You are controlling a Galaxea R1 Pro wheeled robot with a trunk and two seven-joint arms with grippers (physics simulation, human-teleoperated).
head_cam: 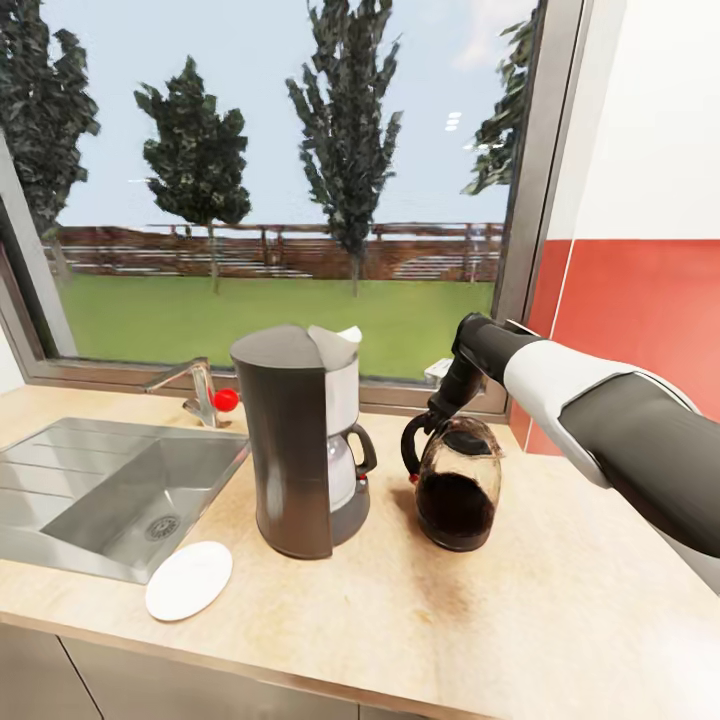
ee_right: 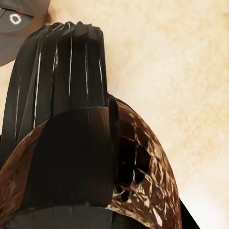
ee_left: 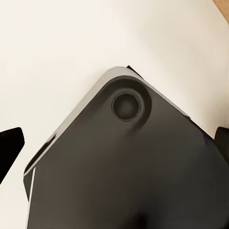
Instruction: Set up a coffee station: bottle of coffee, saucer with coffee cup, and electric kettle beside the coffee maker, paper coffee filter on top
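Right gripper [head_cam: 437, 408] at the kettle [head_cam: 458, 487] handle, grip state unclear. Kettle upright on countertop [head_cam: 520, 610], just right of coffee maker [head_cam: 300, 440]. Saucer [head_cam: 189, 580] near-left, beside sink [head_cam: 90, 490].

My right gripper [head_cam: 437, 408] sits hidden behind the electric kettle [head_cam: 458, 490] handle; my forearm runs off frame.
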